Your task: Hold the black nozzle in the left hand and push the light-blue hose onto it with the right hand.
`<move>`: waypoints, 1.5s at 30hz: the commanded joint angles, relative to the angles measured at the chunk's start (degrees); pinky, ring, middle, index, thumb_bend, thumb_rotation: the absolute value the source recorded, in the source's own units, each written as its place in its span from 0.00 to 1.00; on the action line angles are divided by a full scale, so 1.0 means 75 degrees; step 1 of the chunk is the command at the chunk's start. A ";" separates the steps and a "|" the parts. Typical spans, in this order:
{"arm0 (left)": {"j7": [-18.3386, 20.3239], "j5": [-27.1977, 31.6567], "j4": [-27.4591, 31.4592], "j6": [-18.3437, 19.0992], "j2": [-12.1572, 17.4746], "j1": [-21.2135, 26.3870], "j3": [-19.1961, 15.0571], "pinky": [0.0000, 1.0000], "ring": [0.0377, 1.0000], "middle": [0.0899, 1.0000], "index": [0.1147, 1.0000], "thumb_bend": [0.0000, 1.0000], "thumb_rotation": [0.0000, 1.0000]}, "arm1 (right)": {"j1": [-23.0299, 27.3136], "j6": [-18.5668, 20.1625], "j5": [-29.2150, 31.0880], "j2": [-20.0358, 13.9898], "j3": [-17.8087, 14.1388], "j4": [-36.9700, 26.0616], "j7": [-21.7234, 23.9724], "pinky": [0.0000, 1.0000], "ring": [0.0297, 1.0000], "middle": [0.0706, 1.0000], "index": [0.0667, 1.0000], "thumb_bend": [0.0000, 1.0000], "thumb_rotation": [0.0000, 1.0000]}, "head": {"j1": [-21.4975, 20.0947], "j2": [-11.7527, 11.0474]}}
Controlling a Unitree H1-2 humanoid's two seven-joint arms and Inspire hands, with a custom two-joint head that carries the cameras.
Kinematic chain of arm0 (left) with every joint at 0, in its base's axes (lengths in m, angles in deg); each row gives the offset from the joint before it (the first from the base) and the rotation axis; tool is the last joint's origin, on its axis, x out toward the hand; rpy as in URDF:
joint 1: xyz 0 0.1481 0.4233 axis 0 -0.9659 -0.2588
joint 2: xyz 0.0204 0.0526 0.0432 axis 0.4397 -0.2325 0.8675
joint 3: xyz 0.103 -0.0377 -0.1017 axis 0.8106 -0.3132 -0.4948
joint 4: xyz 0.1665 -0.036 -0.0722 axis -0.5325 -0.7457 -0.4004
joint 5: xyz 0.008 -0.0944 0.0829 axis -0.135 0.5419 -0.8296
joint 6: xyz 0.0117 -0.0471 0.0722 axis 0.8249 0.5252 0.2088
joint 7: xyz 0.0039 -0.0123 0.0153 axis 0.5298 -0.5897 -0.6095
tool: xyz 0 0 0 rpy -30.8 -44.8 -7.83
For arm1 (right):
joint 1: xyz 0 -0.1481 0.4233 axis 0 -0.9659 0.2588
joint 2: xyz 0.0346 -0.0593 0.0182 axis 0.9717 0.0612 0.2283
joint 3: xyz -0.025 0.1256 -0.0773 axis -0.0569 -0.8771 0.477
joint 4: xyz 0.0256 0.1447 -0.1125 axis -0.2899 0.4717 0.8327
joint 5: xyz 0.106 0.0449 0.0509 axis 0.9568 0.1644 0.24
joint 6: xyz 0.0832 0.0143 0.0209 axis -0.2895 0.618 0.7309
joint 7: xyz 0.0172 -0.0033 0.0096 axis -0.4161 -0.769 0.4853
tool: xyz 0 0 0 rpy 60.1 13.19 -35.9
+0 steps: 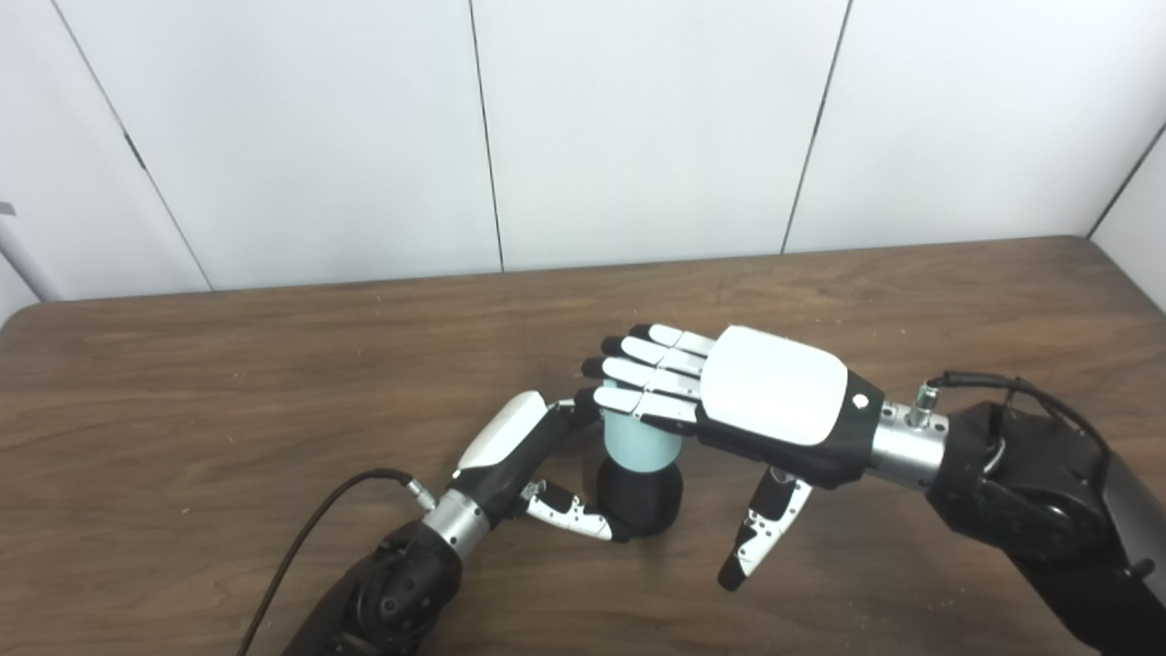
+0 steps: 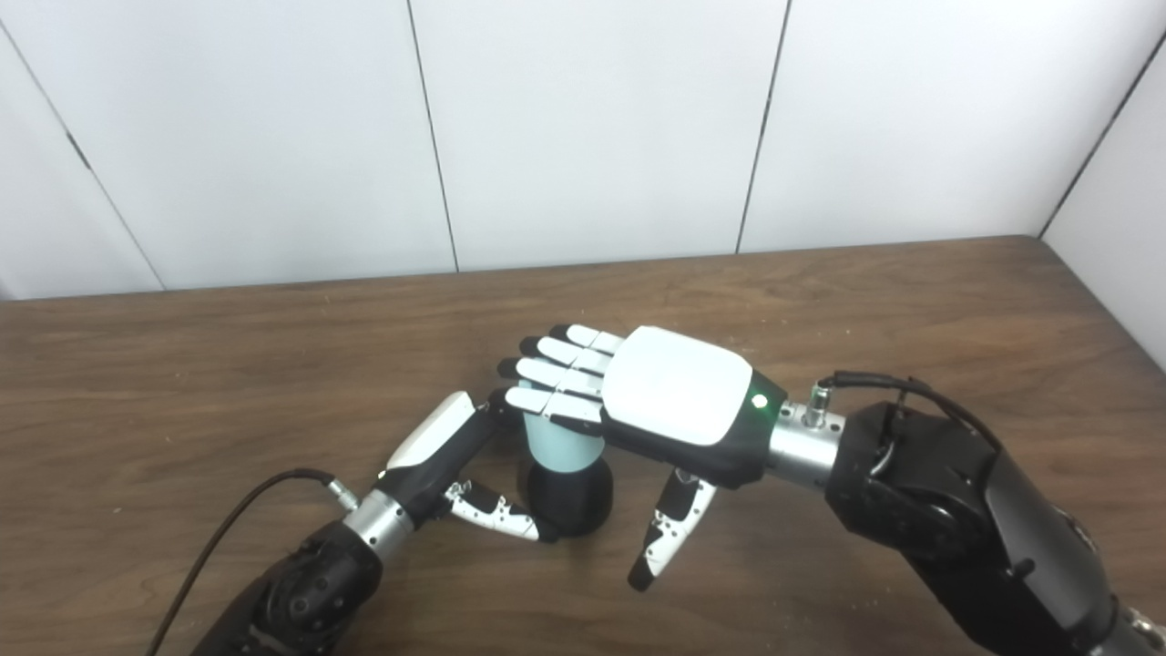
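The right arm, bulkiest and closest to the lens, comes in from the lower right corner and reaches leftward over the table. The thinner left arm enters at the bottom left and angles up toward the middle, a black cable trailing from its wrist.

As for progress, the hose already sits upright on the nozzle, its lower end meeting the nozzle's top, so the joining looks begun, perhaps mostly done. Whether the hose is seated fully I cannot tell, since the joint itself is small and partly covered. What seems left is a last downward press and then letting go.

The right hand lies flat, palm down, back plate up, over the top of the hose. Its fingers are stretched out straight and close together, resting on or just above the hose's upper end, pressing and not gripping; its thumb hangs down, well apart from both parts, holding nothing.

The left hand is wrapped round the pair from the left: its thumb touches the nozzle's near side low down, while its other fingers curl behind, mostly hidden under the right hand's fingers. It appears to clasp the nozzle, steadying it near the middle of the table
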 commanded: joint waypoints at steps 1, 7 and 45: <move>0.0694 -0.0384 -0.0369 0.0725 0.0084 -0.0454 0.0333 0.77 0.79 0.73 0.42 0.52 0.07 | -0.0049 -0.0265 0.0147 -0.0081 0.0383 0.0202 0.0475 1.00 1.00 1.00 0.95 0.86 0.44 | -0.0005 0.0004; 0.0741 -0.0350 -0.0373 0.0726 0.0069 -0.0411 0.0331 0.78 0.79 0.73 0.42 0.52 0.07 | -0.0097 -0.0085 0.0184 -0.0146 0.0419 0.0326 0.0541 0.99 0.99 0.99 0.95 0.86 0.44 | 0.0001 0.0022; 0.0838 -0.0245 -0.0444 0.0544 0.0141 -0.0355 0.0279 0.82 0.81 0.73 0.41 0.52 0.07 | -0.0467 -0.0254 -0.0772 -0.0105 0.0012 0.0247 -0.0358 1.00 1.00 1.00 1.00 0.93 0.50 | 0.0005 0.0007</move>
